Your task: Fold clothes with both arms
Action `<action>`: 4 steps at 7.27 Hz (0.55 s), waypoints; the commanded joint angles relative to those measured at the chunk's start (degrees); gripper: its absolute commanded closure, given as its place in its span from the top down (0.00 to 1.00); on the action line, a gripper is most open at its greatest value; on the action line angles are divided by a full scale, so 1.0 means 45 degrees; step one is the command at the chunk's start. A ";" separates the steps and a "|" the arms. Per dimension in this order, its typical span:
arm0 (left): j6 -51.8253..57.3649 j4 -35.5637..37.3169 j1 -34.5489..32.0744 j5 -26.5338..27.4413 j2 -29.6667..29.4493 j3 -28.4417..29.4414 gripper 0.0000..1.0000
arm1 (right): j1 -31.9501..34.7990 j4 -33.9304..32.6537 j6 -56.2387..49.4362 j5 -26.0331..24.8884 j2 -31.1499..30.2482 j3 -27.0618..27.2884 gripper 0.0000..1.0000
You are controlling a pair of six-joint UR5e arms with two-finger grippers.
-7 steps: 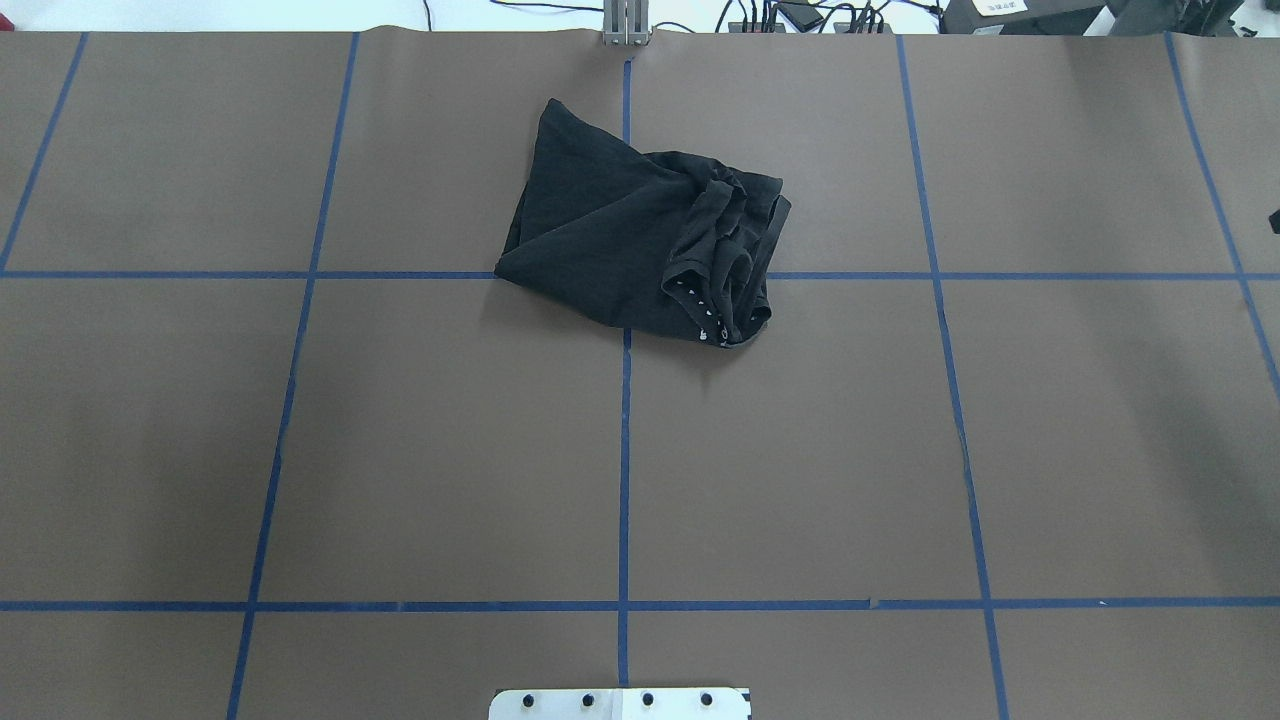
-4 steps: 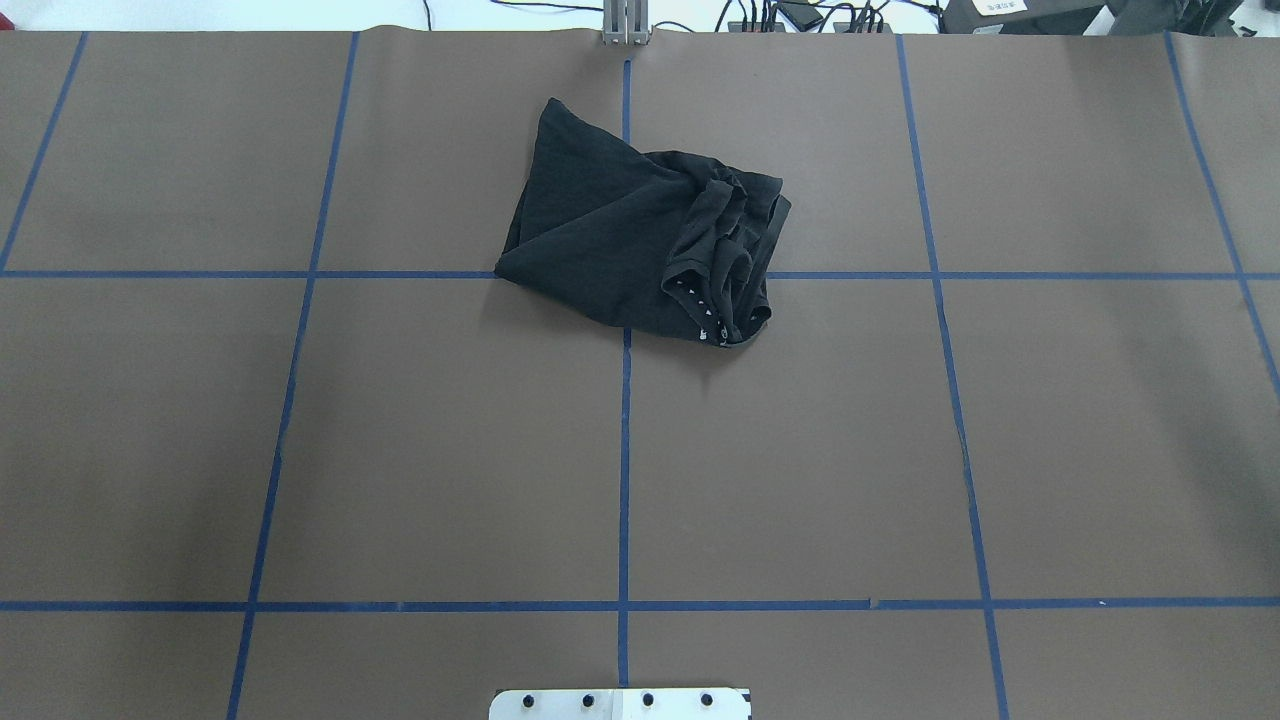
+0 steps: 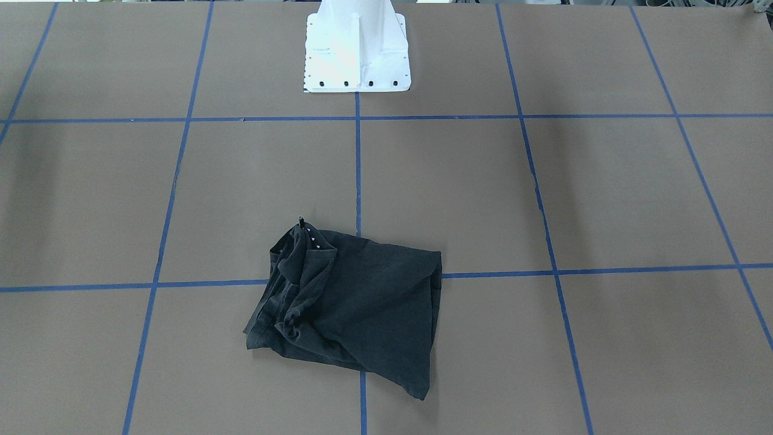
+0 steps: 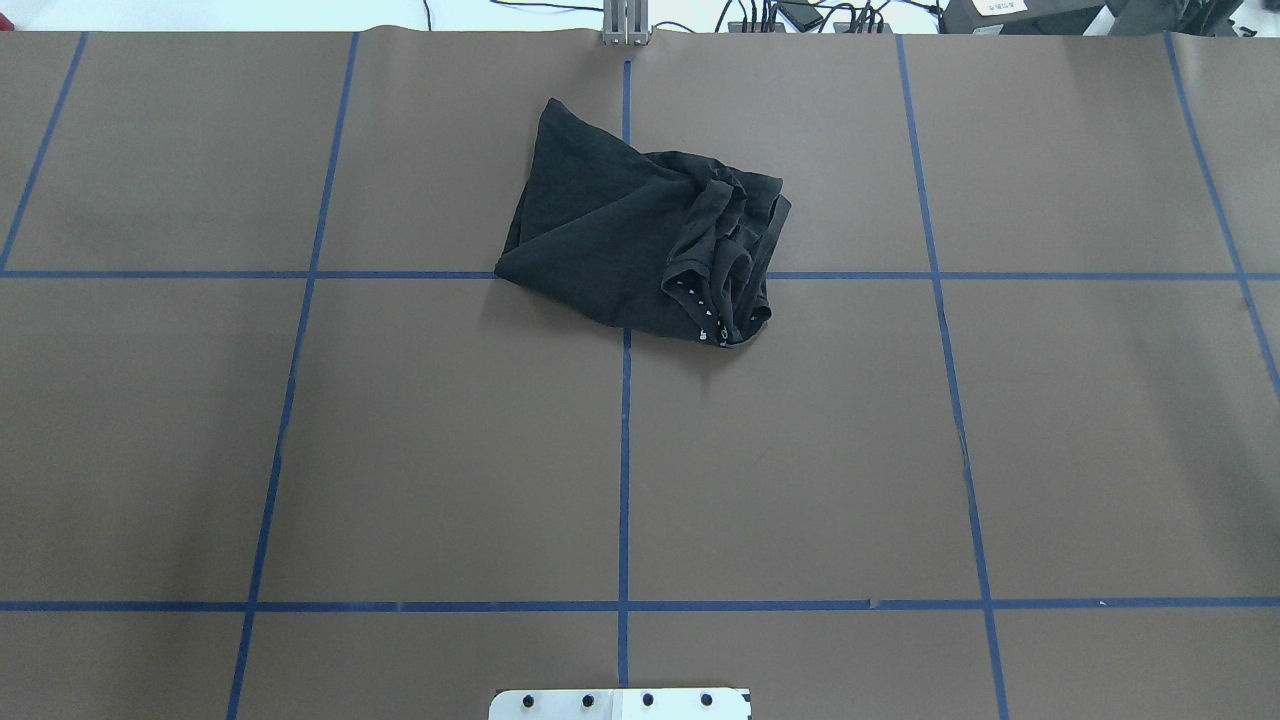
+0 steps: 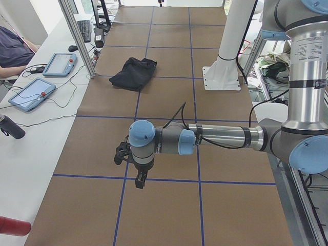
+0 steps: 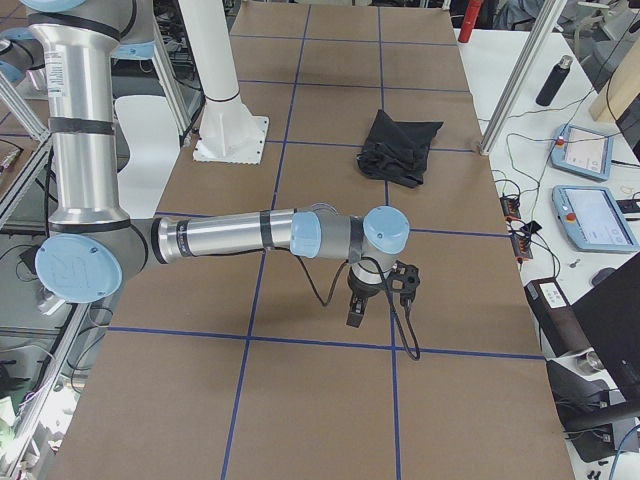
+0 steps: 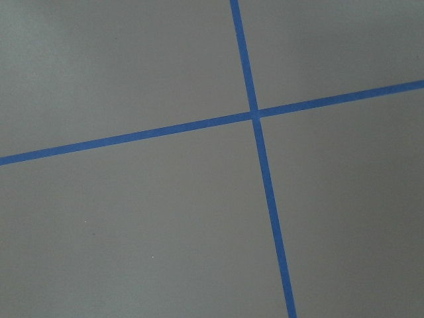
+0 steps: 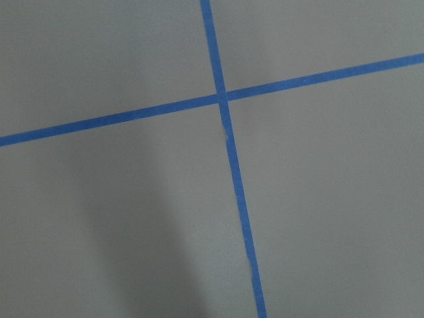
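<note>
Where the front-facing cam looks down, we see the T-shirt (image 3: 362,308) crumpled on the brown table cover (image 3: 604,193), on the operators' side of centre, straddling a crossing of blue tape lines (image 3: 357,169). Its bunched folds sit view-left and one pointed corner reaches toward the bottom edge. The white pedestal (image 3: 356,54) stands at the top, well apart from the shirt, w/ a whole grid square of cover between them

Overhead cam: T-shirt (image 4: 600,240) lies near the table's far edge but short of it, smooth panel on the left, ruffled folds w/ small white dots on the right

Left-side cam: the left arm (image 5: 220,137) stretches low across the table. The left gripper (image 5: 139,180) hangs over the cover beside a tape line, well apart from the shirt; we can't tell how wide its fingers stand. Tablets (image 5: 31,95) lie on the bench along the table's long edge

Right-side cam: the right arm (image 6: 230,237) stretches out likewise, right gripper (image 6: 355,312) over the cover near a tape line, far from the shirt; finger spread can't be told

Wrist cams: each shows cover & one tape crossing
</note>
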 commanded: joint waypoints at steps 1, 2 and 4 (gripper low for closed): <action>0.0001 -0.0013 0.0014 0.0725 -0.0054 -0.0325 1.00 | -0.0001 0.0026 0.0027 -0.0490 -0.0271 0.0077 1.00; 0.0001 0.0007 0.0014 0.0707 0.0004 -0.0579 1.00 | -0.0001 0.0046 0.0027 -0.0551 -0.0272 0.0097 1.00; 0.0001 -0.0013 0.0014 0.0707 0.0025 -0.0581 1.00 | -0.0001 0.0046 -0.0379 -0.0996 -0.0485 0.0523 1.00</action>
